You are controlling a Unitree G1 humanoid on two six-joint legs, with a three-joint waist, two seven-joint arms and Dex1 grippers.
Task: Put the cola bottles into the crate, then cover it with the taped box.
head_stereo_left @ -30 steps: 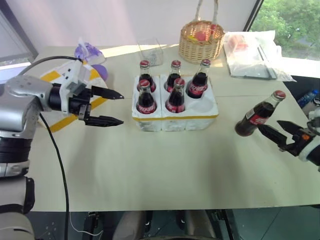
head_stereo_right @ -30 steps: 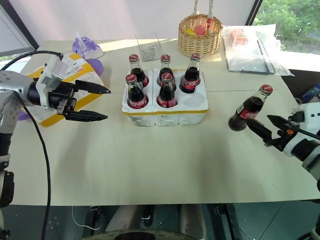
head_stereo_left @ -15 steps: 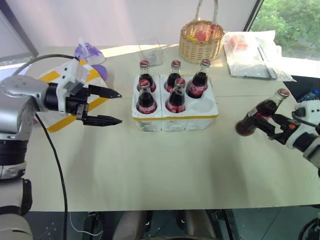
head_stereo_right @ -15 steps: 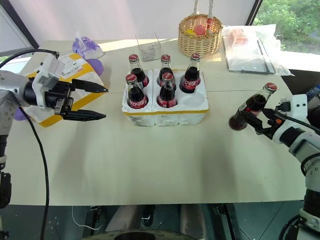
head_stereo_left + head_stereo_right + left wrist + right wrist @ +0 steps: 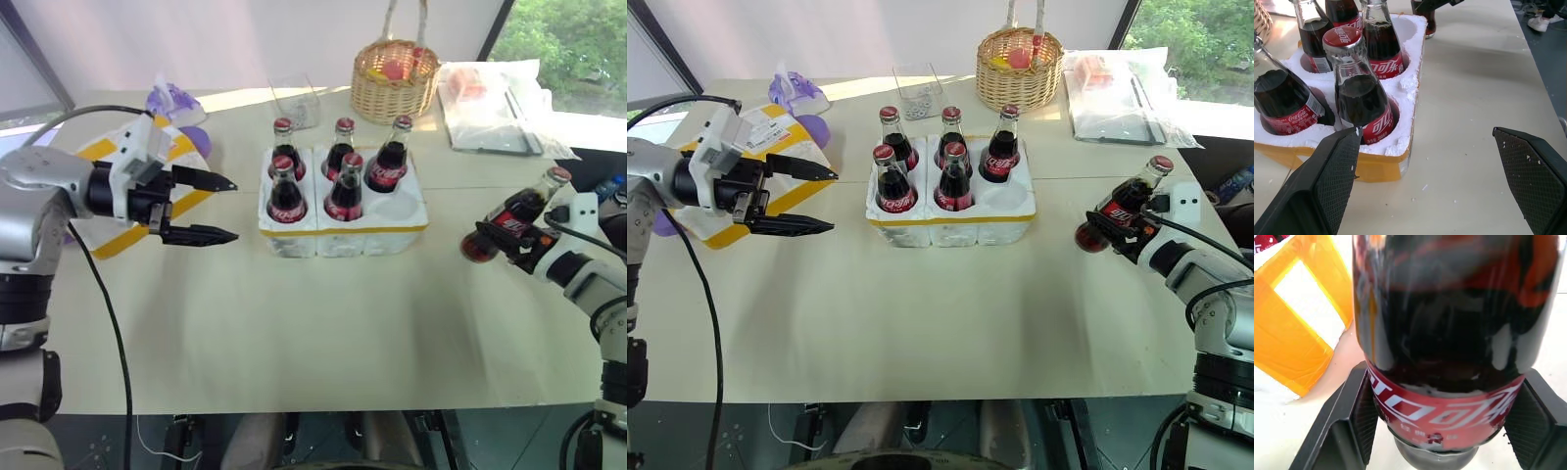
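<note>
Now pinching 6th bottle (image 5: 513, 220) w/ right hand (image 5: 517, 242), spread a sec ago; bottle tilted on counter (image 5: 323, 313). Left hand (image 5: 201, 208) unmoved, spread.

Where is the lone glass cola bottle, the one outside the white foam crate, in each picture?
Left eye view: glass cola bottle far right, tilted.
Right eye view: far right.
Left wrist view: its base at the upper edge.
Right wrist view: centre.
Shared landmark: white foam crate.

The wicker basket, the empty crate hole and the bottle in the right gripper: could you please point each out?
wicker basket (image 5: 392, 90), left eye view, woven front wall
empty crate hole (image 5: 399, 207), left eye view, hole's middle
gripped cola bottle (image 5: 1122, 210), right eye view, red label
</note>
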